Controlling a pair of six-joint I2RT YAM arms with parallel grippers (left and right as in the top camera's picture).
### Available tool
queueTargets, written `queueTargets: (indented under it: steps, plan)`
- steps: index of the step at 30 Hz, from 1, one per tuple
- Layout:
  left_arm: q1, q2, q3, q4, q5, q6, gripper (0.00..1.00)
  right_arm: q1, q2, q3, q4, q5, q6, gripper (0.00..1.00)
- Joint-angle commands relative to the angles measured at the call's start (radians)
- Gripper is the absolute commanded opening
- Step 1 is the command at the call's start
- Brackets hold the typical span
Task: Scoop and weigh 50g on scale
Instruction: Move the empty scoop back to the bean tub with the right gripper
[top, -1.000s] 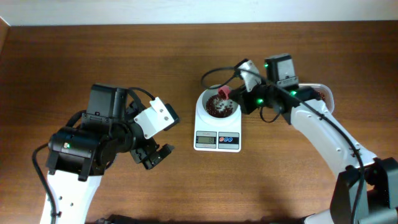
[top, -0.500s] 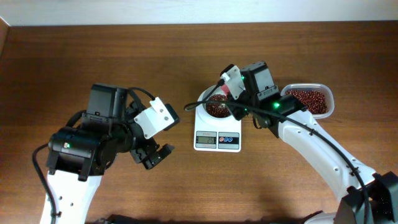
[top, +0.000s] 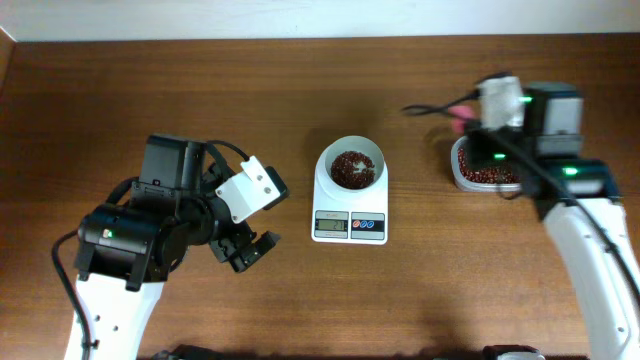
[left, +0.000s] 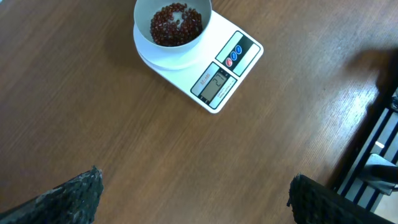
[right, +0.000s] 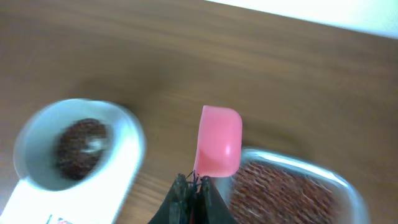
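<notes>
Scale (top: 350, 206): white, in the middle of the bench (top: 200, 100), display (top: 331, 226) and round buttons (top: 370, 225) on the edge nearest the arms
Bowl (left: 142, 18): round and white, sitting on top of the scale, upright
Beans (top: 350, 170): a dark red heap in the bottom of the bowl, with white wall showing all round it
Display reading: too small to make out
Tub (top: 457, 170): clear plastic, full of red beans, on the bench to the right of the scale and well apart from it; the right arm hides part of it from above
Scoop (right: 217, 142): pink, held by its handle, its cup hanging over the tub's edge on the side towards the scale; the wrist view is blurred
Right pincer (right: 191, 182): tips pressed together, clamped on the scoop's handle, up above the tub
Left pincer (top: 252, 252): fingers (left: 74, 196) spread wide apart with nothing between them, hovering over bare bench to the left of the scale and nearer the arms, clear of it
</notes>
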Motion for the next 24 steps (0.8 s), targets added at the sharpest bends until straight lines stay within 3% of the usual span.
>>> queueTargets:
  steps: [1, 4, 14, 19, 24]
  plan:
    - [0.006, -0.004, -0.008, 0.001, 0.014, 0.019, 0.99, -0.192, 0.014, 0.011, -0.045, -0.007, 0.010, 0.04]
    - [0.006, -0.004, -0.007, 0.001, 0.014, 0.019, 0.99, -0.284, 0.094, 0.010, -0.097, -0.008, 0.010, 0.04]
    - [0.006, -0.004, -0.007, 0.001, 0.014, 0.019, 0.99, -0.286, 0.354, 0.010, -0.137, -0.001, 0.006, 0.04]
    - [0.006, -0.004, -0.007, 0.001, 0.014, 0.019, 0.99, -0.286, 0.366, 0.010, -0.191, -0.158, 0.007, 0.04]
    - [0.006, -0.004, -0.007, 0.001, 0.014, 0.019, 0.99, -0.288, 0.373, -0.024, -0.180, -0.162, 0.075, 0.04]
